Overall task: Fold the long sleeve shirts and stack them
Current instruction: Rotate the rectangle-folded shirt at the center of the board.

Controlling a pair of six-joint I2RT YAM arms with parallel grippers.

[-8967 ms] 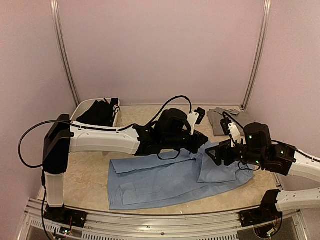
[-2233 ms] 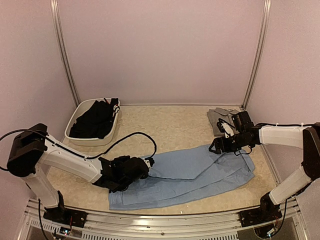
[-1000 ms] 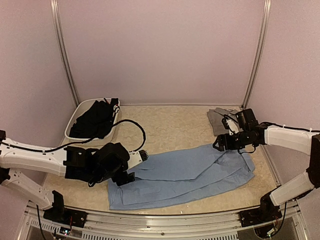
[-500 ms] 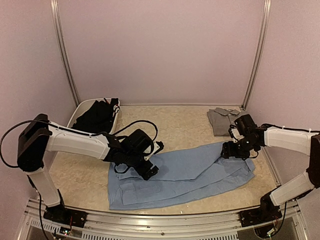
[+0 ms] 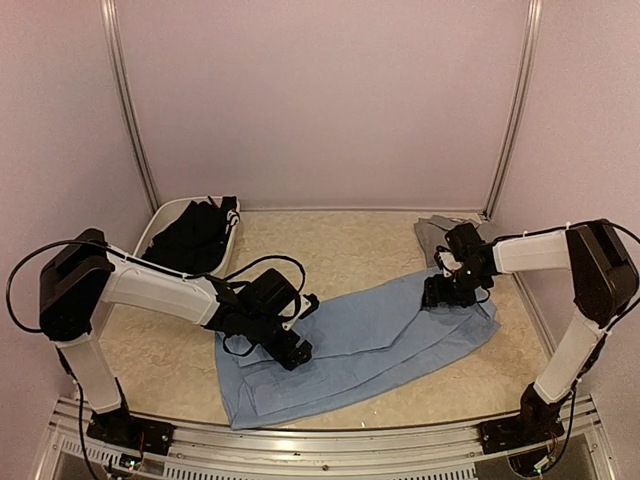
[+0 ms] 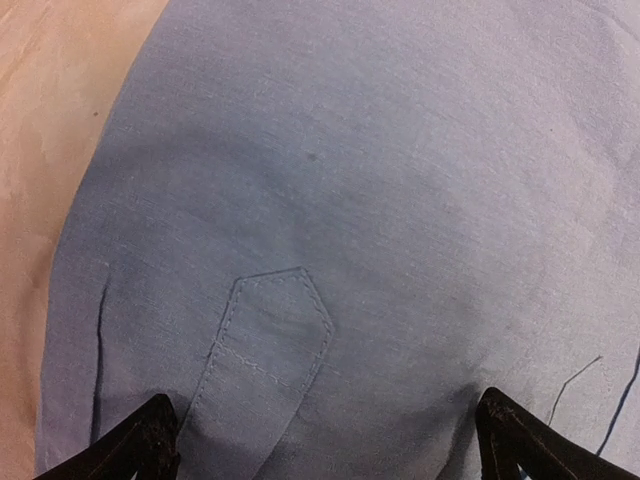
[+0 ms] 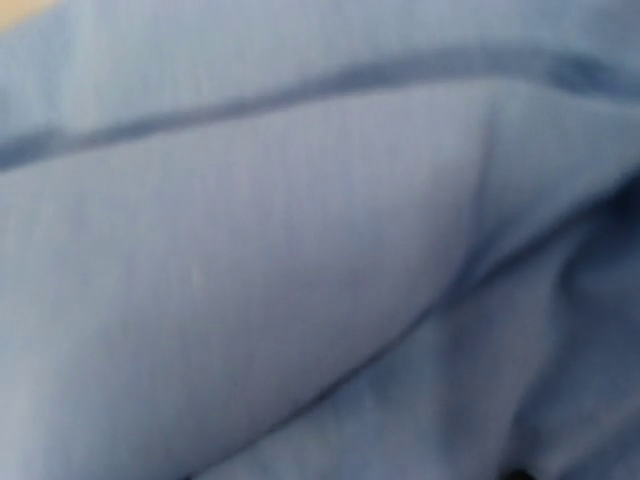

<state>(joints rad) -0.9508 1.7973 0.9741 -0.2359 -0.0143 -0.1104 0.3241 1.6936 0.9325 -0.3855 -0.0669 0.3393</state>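
The light blue long sleeve shirt [image 5: 380, 340] lies spread across the table from front left to right. My left gripper [image 5: 291, 349] is low over its left part, wide open. In the left wrist view both fingertips [image 6: 150, 440] rest on the blue cloth [image 6: 380, 180] either side of a stitched sleeve placket [image 6: 270, 330]. My right gripper [image 5: 440, 295] presses on the shirt's far right edge, open. The right wrist view shows only blurred blue cloth [image 7: 250, 250], with the fingers hidden. A folded grey shirt [image 5: 437, 234] lies at the back right. A black shirt [image 5: 192, 238] sits in the tub.
The white plastic tub [image 5: 143, 262] stands at the back left by the wall. Metal frame posts [image 5: 128, 110] rise at both back corners, and a rail [image 5: 300, 440] runs along the near edge. The left arm's cable [image 5: 262, 264] loops above the shirt.
The left arm swung in from the left, its gripper now further onto the shirt. The right gripper shifted left along the shirt's far edge, and the shirt's right end drew in leftward.
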